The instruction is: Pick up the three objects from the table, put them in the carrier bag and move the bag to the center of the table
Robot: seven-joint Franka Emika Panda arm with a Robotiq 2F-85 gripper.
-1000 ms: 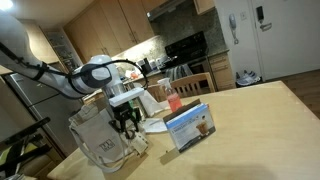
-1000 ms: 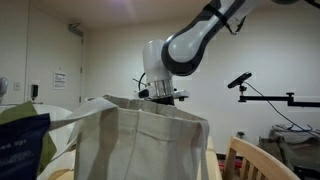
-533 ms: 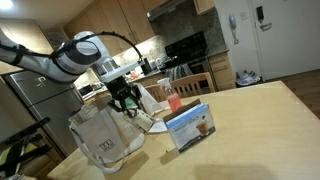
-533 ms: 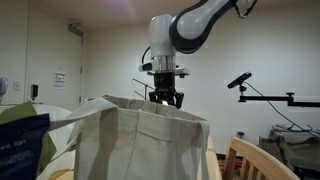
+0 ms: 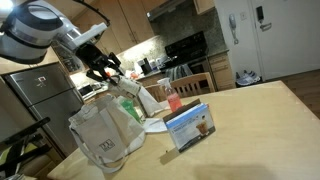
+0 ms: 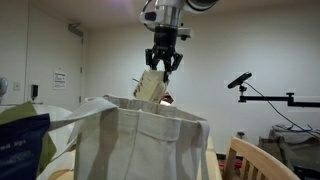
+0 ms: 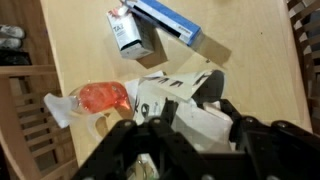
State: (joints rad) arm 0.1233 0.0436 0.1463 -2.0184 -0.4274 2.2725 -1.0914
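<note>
High over the bag (image 6: 140,140), the gripper (image 6: 163,70) is clamped on the pale box (image 6: 150,87). It hangs tilted, long side pointing down at the bag's open mouth. The blue carton (image 5: 190,125) sits on the table (image 5: 260,125).

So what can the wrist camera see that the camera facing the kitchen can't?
Only the wrist view shows the packet near the carton. Only an exterior view shows the arm, the stove and the bag's side. Both show the carton, the bottle, the table and the gripper.
</note>
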